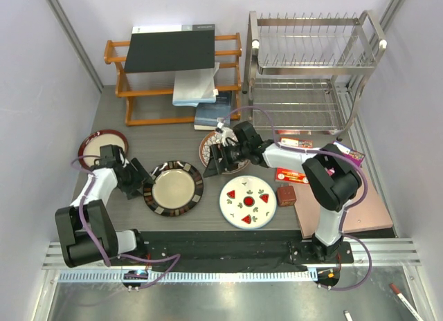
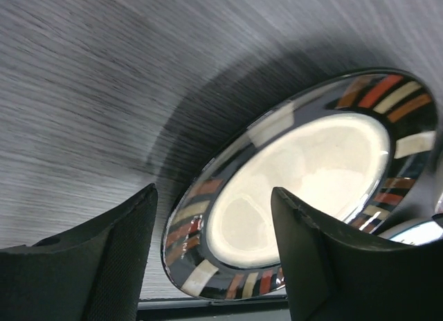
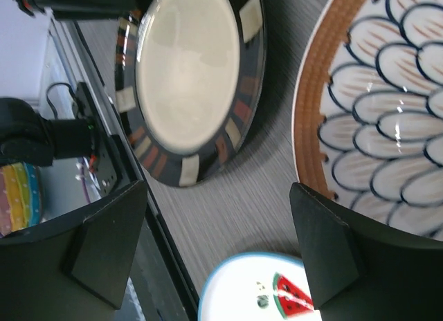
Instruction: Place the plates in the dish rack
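Beside the dark-rimmed plate (image 1: 173, 188), the left gripper (image 1: 142, 179) sits, jaws spread.

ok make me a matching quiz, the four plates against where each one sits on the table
Plates:
1. watermelon plate
2. dark-rimmed plate with beige centre
3. petal-pattern plate
4. maroon-rimmed plate

Places:
a. at the table's left edge
b. beside the open right claw
c. next to the small brown cube
d. in front of the open left claw

Pairs: 1-c, 2-d, 3-b, 4-a
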`<state>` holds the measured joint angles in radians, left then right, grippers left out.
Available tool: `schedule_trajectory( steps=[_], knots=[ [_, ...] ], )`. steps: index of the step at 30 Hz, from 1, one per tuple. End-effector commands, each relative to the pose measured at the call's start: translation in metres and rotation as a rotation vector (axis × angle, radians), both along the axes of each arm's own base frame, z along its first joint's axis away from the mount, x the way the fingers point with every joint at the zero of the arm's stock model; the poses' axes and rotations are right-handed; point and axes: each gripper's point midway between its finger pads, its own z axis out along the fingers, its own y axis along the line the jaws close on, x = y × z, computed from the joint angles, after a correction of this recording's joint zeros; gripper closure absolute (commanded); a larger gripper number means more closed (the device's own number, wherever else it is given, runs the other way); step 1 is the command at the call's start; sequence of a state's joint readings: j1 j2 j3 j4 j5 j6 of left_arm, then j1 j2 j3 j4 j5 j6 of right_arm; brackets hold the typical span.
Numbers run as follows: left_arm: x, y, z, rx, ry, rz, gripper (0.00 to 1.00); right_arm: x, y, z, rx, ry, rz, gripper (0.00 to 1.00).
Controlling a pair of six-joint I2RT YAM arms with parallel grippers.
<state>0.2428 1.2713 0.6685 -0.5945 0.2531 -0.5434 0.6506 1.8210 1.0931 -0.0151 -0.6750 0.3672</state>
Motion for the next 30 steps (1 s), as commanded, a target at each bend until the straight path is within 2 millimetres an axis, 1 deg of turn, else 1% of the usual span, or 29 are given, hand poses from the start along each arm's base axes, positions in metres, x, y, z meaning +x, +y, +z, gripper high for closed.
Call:
schedule_trajectory(
  steps=[1,2,3,5,9,10,11,12,15,16,19,22,24,25,27,29,30],
  knots=[
    [0.000,-0.003,-0.010,-0.023,0.031,-0.006,0.35,0.018,0.032,0.020,0.100,-0.020,-0.024,0.11],
    [0.000,-0.004,-0.010,-0.033,0.029,-0.013,0.36,0.017,0.038,0.022,0.104,-0.025,-0.024,0.11],
    [0.000,-0.005,-0.012,-0.035,0.032,-0.019,0.40,0.016,0.040,0.022,0.104,-0.025,-0.023,0.11],
    [0.000,-0.006,-0.014,-0.046,0.034,-0.027,0.43,0.011,0.044,0.019,0.093,-0.011,-0.025,0.11],
    [-0.002,-0.011,-0.018,-0.074,0.038,-0.030,0.56,-0.003,0.045,0.005,0.061,0.037,-0.038,0.12],
    [-0.002,-0.011,-0.020,-0.074,0.041,-0.029,0.58,-0.005,0.045,0.003,0.055,0.043,-0.039,0.12],
    [-0.002,-0.012,-0.021,-0.077,0.040,-0.030,0.65,-0.007,0.045,-0.001,0.048,0.052,-0.039,0.13],
    [-0.003,-0.013,-0.021,-0.081,0.038,-0.031,0.77,-0.010,0.046,-0.009,0.030,0.071,-0.036,0.13],
    [-0.011,-0.010,-0.028,-0.070,0.079,-0.005,0.85,-0.010,0.045,-0.023,-0.007,0.096,-0.058,0.14],
    [-0.013,-0.007,-0.030,-0.048,0.097,0.002,0.88,-0.010,0.045,-0.028,-0.019,0.099,-0.065,0.14],
    [-0.018,-0.004,-0.035,-0.037,0.136,0.009,0.91,-0.007,0.047,-0.027,-0.034,0.081,-0.057,0.14],
    [-0.020,-0.005,-0.038,-0.040,0.154,0.009,0.99,-0.004,0.046,-0.021,-0.037,0.050,-0.063,0.14],
    [-0.020,-0.002,-0.036,-0.025,0.161,0.008,1.00,-0.004,0.042,-0.021,-0.051,0.043,-0.072,0.14],
    [-0.025,-0.002,-0.037,-0.025,0.190,0.002,1.00,-0.005,0.041,-0.015,-0.045,0.030,-0.069,0.14],
    [-0.019,0.005,-0.030,-0.009,0.198,0.018,1.00,-0.009,0.035,-0.016,-0.060,0.028,-0.064,0.14],
    [-0.019,0.003,-0.029,-0.064,0.241,0.027,1.00,-0.012,0.031,-0.015,-0.063,0.019,-0.061,0.14],
    [-0.009,0.003,-0.022,-0.107,0.228,0.033,1.00,-0.012,0.029,-0.015,-0.065,0.017,-0.059,0.14]
  ],
)
